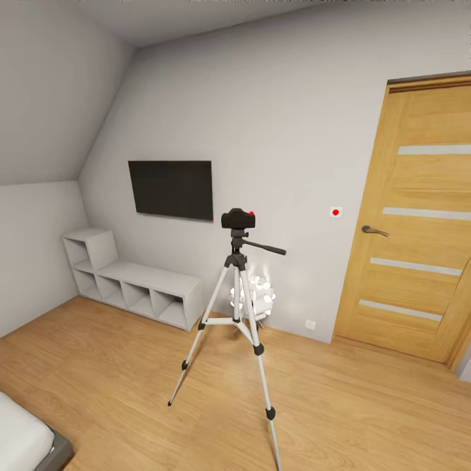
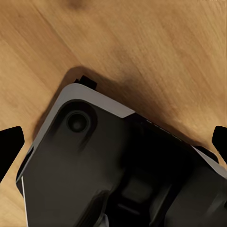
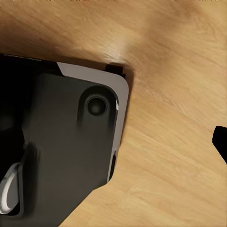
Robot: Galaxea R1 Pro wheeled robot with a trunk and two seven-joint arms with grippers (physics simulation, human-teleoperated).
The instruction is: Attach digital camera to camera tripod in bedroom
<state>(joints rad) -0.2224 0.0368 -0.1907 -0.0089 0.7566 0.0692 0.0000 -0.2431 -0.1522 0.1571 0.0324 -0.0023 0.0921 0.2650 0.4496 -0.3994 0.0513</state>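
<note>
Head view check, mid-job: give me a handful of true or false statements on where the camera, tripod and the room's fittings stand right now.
1. The digital camera sits on top of the camera tripod. True.
2. The tripod lies tipped over on the floor. False: it stands upright on its spread legs.
3. The black TV hangs on the wall above the grey cube shelf. True.
4. The oak door stands wide open. False: it is shut in its frame.
5. The tripod's pan handle points toward the door side. True.
6. The white lamp stands in front of the tripod. False: it is behind it, by the wall.
</note>
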